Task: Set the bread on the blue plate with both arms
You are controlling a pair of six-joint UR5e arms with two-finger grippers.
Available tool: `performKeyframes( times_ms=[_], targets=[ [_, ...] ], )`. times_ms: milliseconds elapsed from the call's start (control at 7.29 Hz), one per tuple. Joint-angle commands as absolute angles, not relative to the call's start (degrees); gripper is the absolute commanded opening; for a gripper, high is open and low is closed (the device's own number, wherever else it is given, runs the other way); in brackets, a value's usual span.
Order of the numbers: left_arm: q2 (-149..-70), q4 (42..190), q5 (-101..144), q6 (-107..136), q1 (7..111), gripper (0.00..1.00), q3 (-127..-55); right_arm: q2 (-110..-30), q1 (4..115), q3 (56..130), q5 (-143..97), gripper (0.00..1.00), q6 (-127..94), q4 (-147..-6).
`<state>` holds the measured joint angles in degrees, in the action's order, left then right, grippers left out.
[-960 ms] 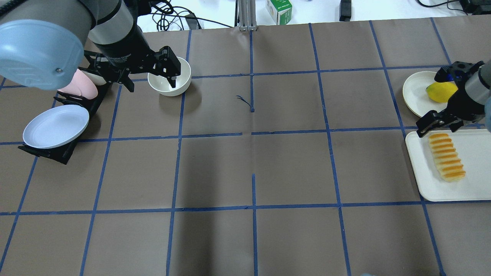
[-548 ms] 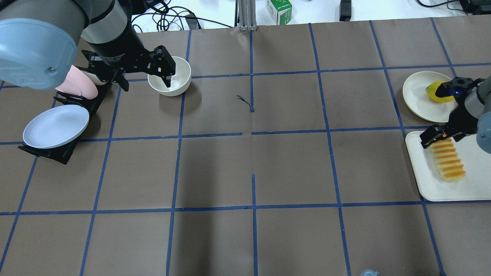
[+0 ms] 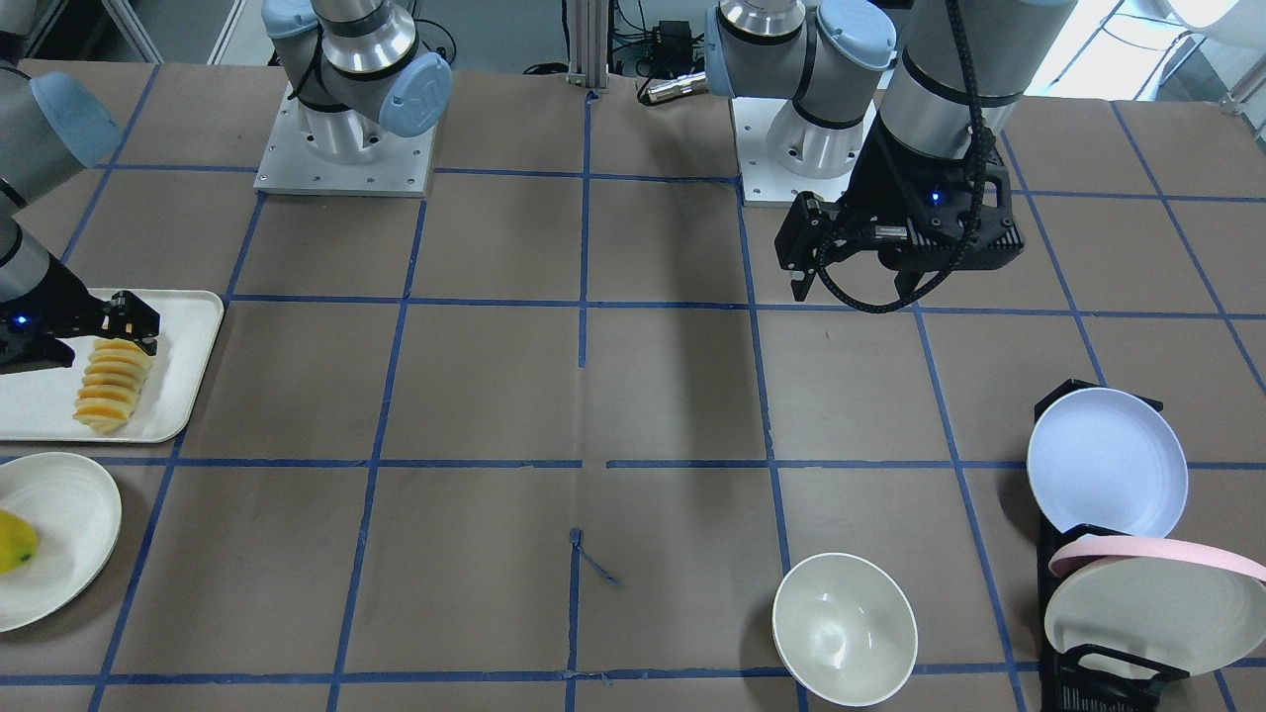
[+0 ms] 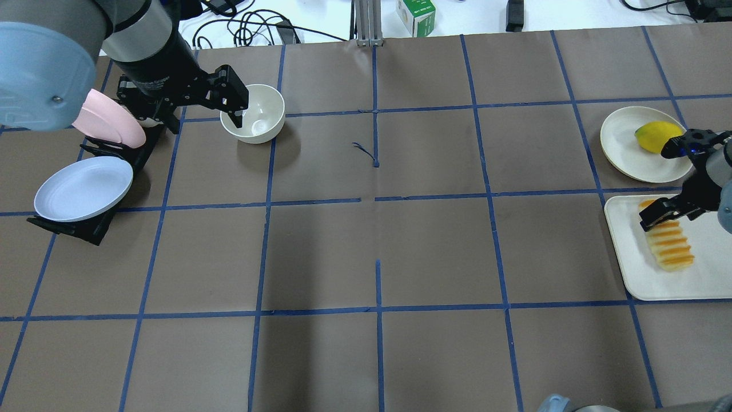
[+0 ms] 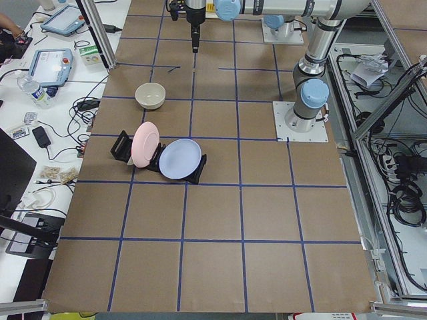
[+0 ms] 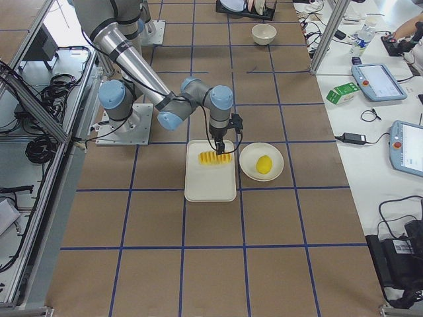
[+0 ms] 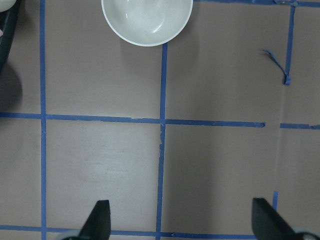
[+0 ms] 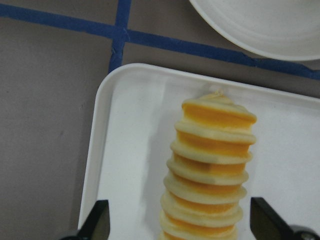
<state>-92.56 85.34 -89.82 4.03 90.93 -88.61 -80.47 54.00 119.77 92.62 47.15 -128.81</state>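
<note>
The bread (image 4: 668, 246) lies on a white tray (image 4: 637, 274) at the table's right edge; it also shows in the front view (image 3: 111, 386) and the right wrist view (image 8: 212, 170). My right gripper (image 4: 670, 214) is open and hangs over the loaf's far end, with a fingertip (image 8: 99, 222) on each side of it. The blue plate (image 4: 83, 187) leans tilted in a black rack at the far left, also seen from the front (image 3: 1106, 460). My left gripper (image 4: 200, 110) is open and empty, above the table beside the rack.
A white bowl (image 4: 253, 113) stands right of my left gripper. A pink-rimmed plate (image 4: 111, 119) leans in the same rack. A yellow fruit (image 4: 652, 136) lies on a cream plate (image 4: 623, 143) just beyond the tray.
My right gripper has moved toward the near side and now stands over the bread's far end. My left gripper has barely moved and is still by the bowl.
</note>
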Motion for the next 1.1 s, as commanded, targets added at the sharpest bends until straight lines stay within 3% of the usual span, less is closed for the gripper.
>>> performKeyframes(
  times_ms=[0, 411, 960],
  targets=[
    [-92.64, 84.73, -89.74, 3.78, 89.66, 1.0, -88.33, -80.16, 53.18, 119.79, 92.72, 1.0, 47.55, -128.93],
    [-92.98, 84.73, -89.39, 2.47, 72.85, 1.0, -88.59, -77.53, 52.03, 119.53, 92.64, 1.0, 47.55, -129.63],
    [-102.53, 79.4, -89.47, -6.13, 54.95, 1.0, -87.81, -75.86, 52.03, 119.71, 92.55, 1.0, 47.55, -129.9]
  ],
)
